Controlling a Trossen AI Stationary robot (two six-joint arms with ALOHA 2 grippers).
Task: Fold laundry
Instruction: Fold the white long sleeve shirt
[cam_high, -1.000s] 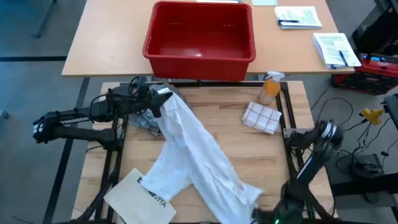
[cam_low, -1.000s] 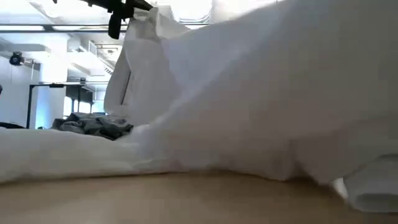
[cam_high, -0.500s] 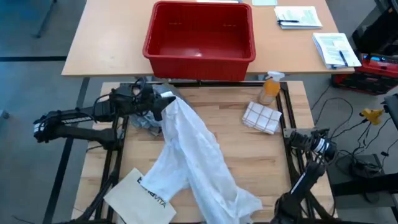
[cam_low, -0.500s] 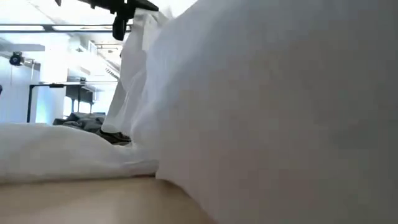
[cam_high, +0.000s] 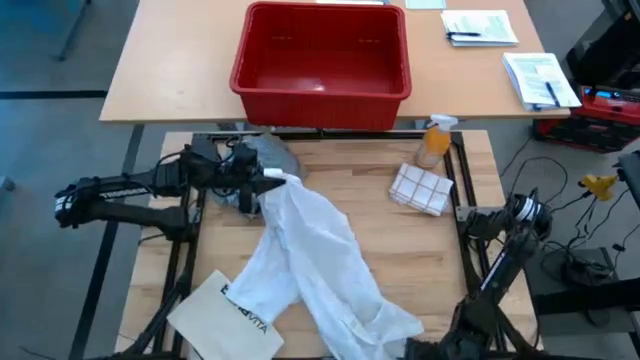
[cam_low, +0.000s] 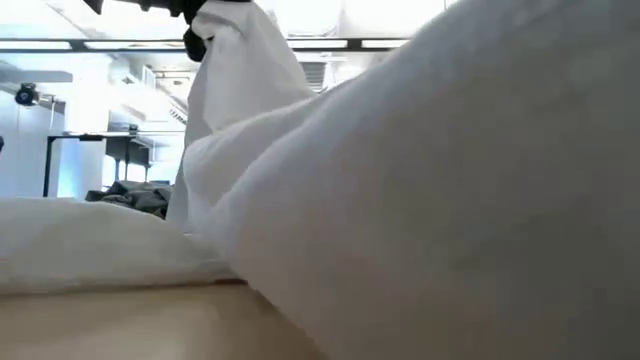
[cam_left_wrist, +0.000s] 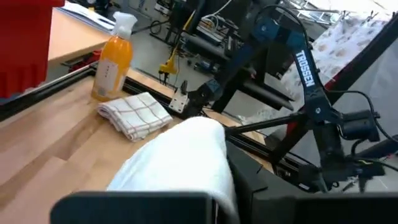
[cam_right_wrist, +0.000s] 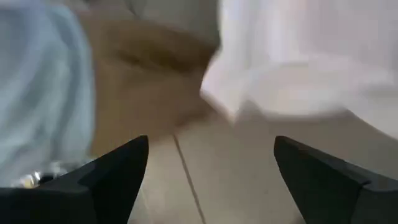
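**A:** Where is your left gripper (cam_high: 272, 181) sitting at this moment?

**B:** You are seeing it left of centre in the high view, just past the wooden table's (cam_high: 360, 170) left rail, and it is pinching one end of the white shirt (cam_high: 315, 255). Its fingers are clamped together on the cloth; in the low view the same gripper (cam_low: 205, 15) is holding a peak of that shirt (cam_low: 420, 200) up at the top left of the frame.

**A:** And how is the shirt lying?

**B:** It is trailing from the gripper diagonally down to the lower centre of the high view, where its far end is bunching near the table's front edge. Its lower left part is lying over the white bag (cam_high: 225, 315) at the bottom left. In the left wrist view the shirt (cam_left_wrist: 180, 165) is filling the lower middle.

**A:** Are you finding other laundry?

**B:** A grey garment (cam_high: 262, 152) is lying crumpled just behind the left gripper, near the table's back left corner.

**A:** What about the right gripper?

**B:** Your right arm (cam_high: 505, 240) is standing off the table's right edge in the high view. In the right wrist view its fingers (cam_right_wrist: 118, 168) are spread wide apart, holding nothing, with white cloth (cam_right_wrist: 298, 62) beyond them.

**A:** Anything else on the table?

**B:** A folded checked towel (cam_high: 420, 188) and an orange spray bottle (cam_high: 434, 140) are sitting at upper right; a red basket (cam_high: 320, 55) is resting behind.
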